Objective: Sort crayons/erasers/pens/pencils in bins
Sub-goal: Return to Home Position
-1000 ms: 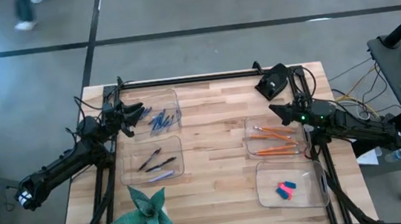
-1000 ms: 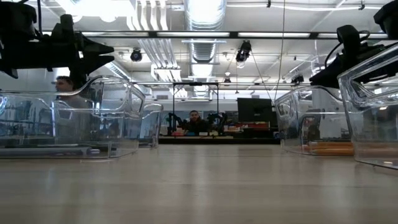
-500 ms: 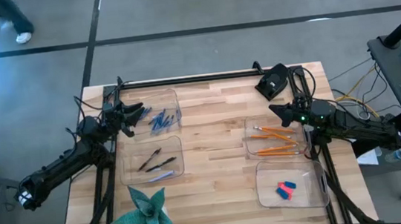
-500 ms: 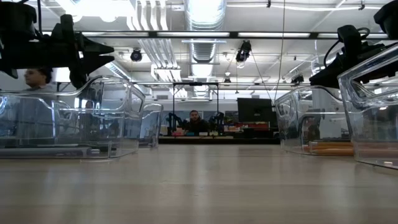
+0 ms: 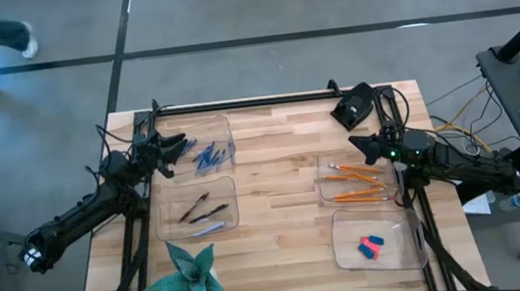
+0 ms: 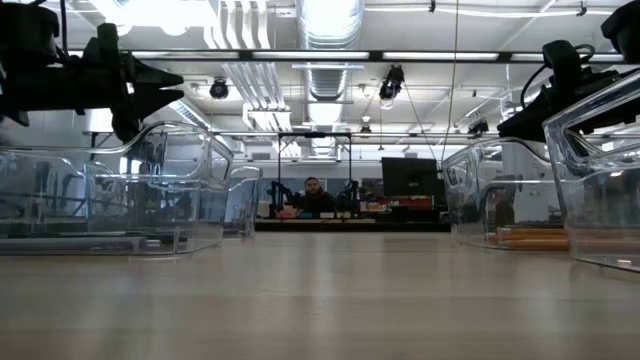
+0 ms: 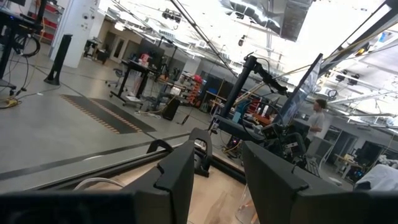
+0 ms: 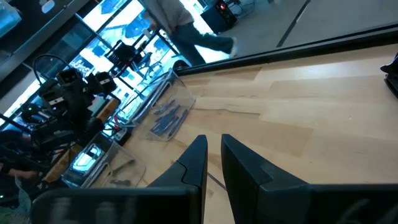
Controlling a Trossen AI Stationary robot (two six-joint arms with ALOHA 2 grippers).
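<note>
Four clear bins stand on the wooden table. The far-left bin [image 5: 204,144] holds blue sticks [image 5: 209,156]. The near-left bin [image 5: 199,208] holds dark pens [image 5: 201,208]. The far-right bin [image 5: 355,176] holds the orange pencils [image 5: 356,182]. The near-right bin [image 5: 376,240] holds the pink-red and blue erasers [image 5: 370,246]. My left gripper [image 5: 179,146] is open and empty, above the far-left bin's left edge. My right gripper [image 5: 357,142] is open by a narrow gap [image 8: 214,155] and empty, above the pencil bin's far end.
A green folded-paper plant [image 5: 191,274] sits at the table's near left corner. A black block [image 5: 353,107] stands at the far right edge. Bare wood lies between the left and right bins. A person walks on the floor beyond the table's far left.
</note>
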